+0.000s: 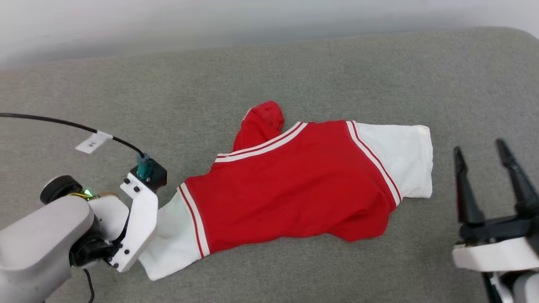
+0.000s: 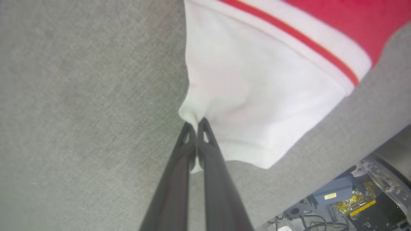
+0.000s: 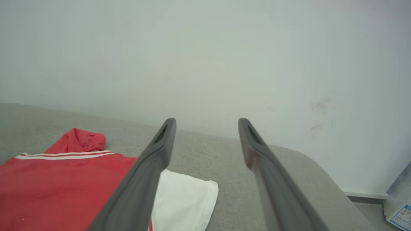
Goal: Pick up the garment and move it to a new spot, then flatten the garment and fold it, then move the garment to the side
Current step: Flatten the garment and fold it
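The garment (image 1: 294,189), a red shirt with white sleeves and red-and-white striped seams, lies spread but rumpled on the grey padded surface (image 1: 294,71), plain side up. In the left wrist view my left gripper (image 2: 196,123) is shut on the edge of its near white sleeve (image 2: 257,96), pinching a small fold of cloth. In the head view the left wrist housing (image 1: 139,219) covers that sleeve's end, hiding the fingers. My right gripper (image 1: 482,158) stands open to the right of the far white sleeve (image 1: 400,160), apart from it.
A pale wall (image 1: 210,21) runs along the far edge of the surface. A black cable with a white tag (image 1: 90,143) arcs over the left side. The surface's near edge, with electronics (image 2: 346,199) below it, lies close to the left gripper.
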You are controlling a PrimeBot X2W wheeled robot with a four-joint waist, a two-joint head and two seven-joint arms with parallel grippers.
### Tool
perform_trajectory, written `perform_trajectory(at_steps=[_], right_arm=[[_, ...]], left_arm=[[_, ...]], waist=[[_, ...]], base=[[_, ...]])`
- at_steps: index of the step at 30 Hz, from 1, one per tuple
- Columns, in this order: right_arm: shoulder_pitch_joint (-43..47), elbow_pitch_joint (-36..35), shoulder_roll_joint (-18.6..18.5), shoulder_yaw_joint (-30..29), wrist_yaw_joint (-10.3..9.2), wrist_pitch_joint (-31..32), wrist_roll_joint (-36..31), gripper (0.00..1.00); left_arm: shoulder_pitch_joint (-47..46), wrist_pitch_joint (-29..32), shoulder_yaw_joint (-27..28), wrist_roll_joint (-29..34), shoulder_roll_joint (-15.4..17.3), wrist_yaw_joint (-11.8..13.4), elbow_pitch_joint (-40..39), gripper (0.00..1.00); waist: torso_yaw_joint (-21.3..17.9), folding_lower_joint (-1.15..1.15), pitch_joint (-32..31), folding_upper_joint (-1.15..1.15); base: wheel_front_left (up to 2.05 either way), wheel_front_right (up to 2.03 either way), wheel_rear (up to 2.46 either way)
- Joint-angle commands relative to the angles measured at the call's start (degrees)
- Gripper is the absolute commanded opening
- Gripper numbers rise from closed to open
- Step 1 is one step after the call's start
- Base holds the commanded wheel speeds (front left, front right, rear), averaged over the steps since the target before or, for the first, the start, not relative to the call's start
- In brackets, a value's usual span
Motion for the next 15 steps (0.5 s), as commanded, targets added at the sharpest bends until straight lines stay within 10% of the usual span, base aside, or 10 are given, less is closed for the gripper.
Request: perform_trajectory(at_steps=[1,8,15], right_arm=[[-1.2,-0.5,-1.4,-0.4,-0.06,-0.1,-0.6,1.0],[-8.1,5.5,-13.4,1.4,-0.06,3.2,1.8,1.0],[-18.7,8.0,-29.6,14.1,-0.06,29.2,15.2,1.0]], left_arm=[[0.0,-1.0,0.7,0.1,0.4,0.5,-0.6,0.0],[-1.2,-5.3,3.2,0.5,1.3,2.1,-5.7,0.0],[-3.0,-6.8,4.5,2.3,1.6,3.4,-10.3,0.0]], waist=[[1.0,0.0,-1.1,0.0],[3.2,0.0,-2.1,0.0],[5.1,0.0,0.6,0.0]], base=[[0.0,0.0,0.0],[0.0,0.0,0.0],[0.0,0.0,0.0]])
